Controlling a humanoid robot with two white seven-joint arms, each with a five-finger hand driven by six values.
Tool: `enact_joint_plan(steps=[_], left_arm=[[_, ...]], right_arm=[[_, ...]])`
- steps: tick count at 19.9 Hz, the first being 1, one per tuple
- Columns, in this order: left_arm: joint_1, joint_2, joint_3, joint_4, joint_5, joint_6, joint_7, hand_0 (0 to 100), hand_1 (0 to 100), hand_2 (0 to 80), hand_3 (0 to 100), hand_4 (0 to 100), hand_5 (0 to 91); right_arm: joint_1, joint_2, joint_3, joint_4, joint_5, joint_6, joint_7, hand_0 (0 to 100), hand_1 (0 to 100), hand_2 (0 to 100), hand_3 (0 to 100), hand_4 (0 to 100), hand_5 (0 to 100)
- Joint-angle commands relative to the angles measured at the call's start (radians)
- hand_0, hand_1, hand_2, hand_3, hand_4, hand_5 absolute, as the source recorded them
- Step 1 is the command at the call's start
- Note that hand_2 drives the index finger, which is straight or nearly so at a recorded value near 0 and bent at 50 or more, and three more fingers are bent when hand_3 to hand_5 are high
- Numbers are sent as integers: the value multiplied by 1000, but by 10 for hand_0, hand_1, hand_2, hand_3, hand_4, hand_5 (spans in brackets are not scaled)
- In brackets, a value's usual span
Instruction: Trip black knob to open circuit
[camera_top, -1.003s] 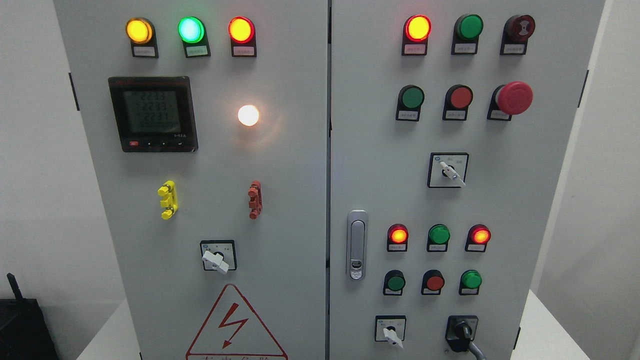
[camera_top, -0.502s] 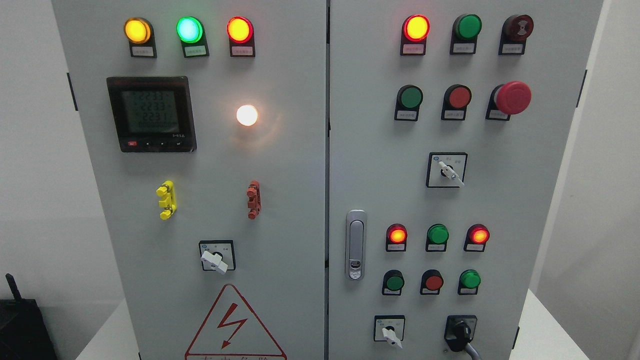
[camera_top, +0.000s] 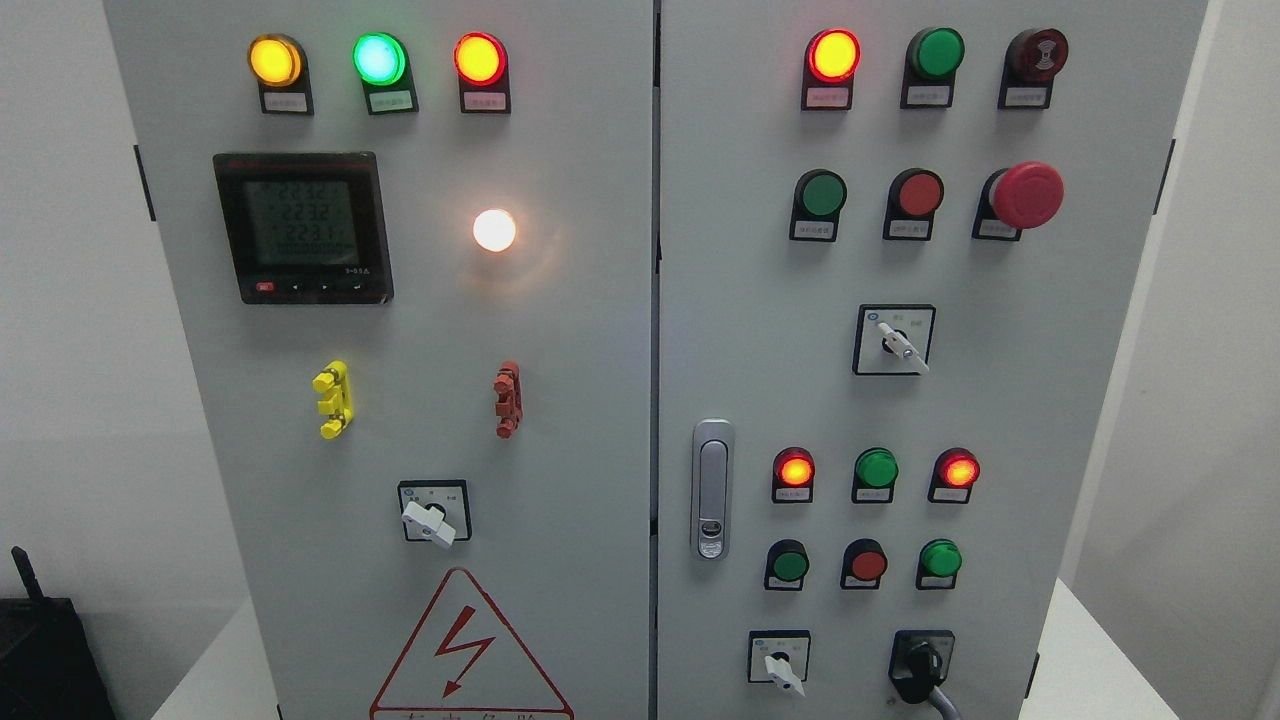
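— Where do we find the black knob (camera_top: 922, 667)?

— Low at the right of the right door of the grey cabinet (camera_top: 600, 400), just right of a white selector switch (camera_top: 781, 668), below three round buttons. Its handle points down and to the right.

— And our hands?

— We see neither, so we cannot tell whether their fingers are apart or together. Nothing touches the knob.

— What is lit?

— A white lamp (camera_top: 494, 230) beside the meter (camera_top: 302, 228) on the left door.
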Motion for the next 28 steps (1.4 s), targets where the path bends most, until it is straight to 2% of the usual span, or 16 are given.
enact_joint_plan(steps=[1,28], left_arm=[[0,0,0,-25,0,0,0,120,389,0,0,0,0],[0,0,0,-25,0,0,0,120,389,0,0,0,0]], right_arm=[[0,25,24,-3,-1,-3,-1,0,0,16,1000,987,964],[-8,29,26,-8,1,-4,0,0,0,24,1000,984,963]])
